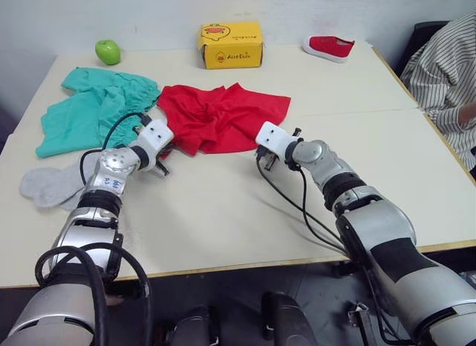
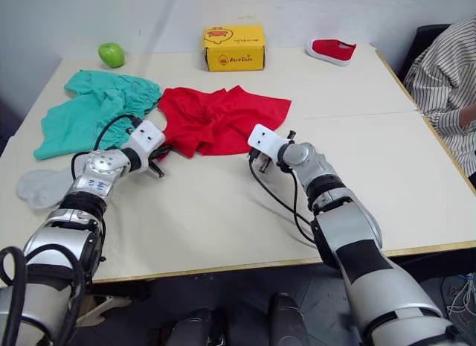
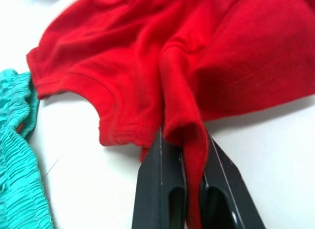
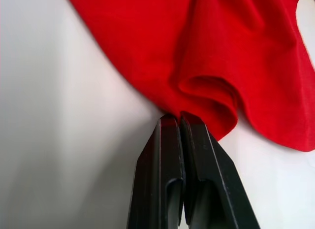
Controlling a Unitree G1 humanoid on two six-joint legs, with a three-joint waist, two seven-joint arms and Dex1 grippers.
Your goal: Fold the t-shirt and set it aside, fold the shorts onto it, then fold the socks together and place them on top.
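1. Pale cream tabletop (image 1: 223, 212), with a seam running across its right half, stands against a plain light wall.
2. The plain bright red short-sleeved cloth t-shirt (image 1: 223, 115) lies crumpled at mid-table, its near edge towards both arms.
3. The left gripper (image 3: 186, 155) sits at the near left corner of the t-shirt. In the left wrist view its two black fingers (image 3: 157, 189) are pinching a hanging fold of the red cloth, which runs down between them.
4. The right gripper (image 4: 180, 121) sits at the near right edge of the t-shirt. In the right wrist view its fingers are pressed together, their tips meeting a gathered fold of the red cloth; how much cloth lies between them cannot be told.
5. The teal-green cloth shorts with gathered elastic waistband (image 1: 93, 108) lie spread at the far left, the waistband just beside the t-shirt's left edge.
6. The pair of light grey ankle socks (image 1: 52, 184) lies at the near left, just beside the near edge of the shorts and partly behind the left forearm.
7. Along the far edge stand a green apple (image 1: 108, 51) at left, a yellow printed cardboard box (image 1: 230, 45) at centre, and a small red shoe with white sole (image 1: 329, 47) at right.
8. A person in a striped shirt (image 1: 446, 78) sits at the far right side of the table.
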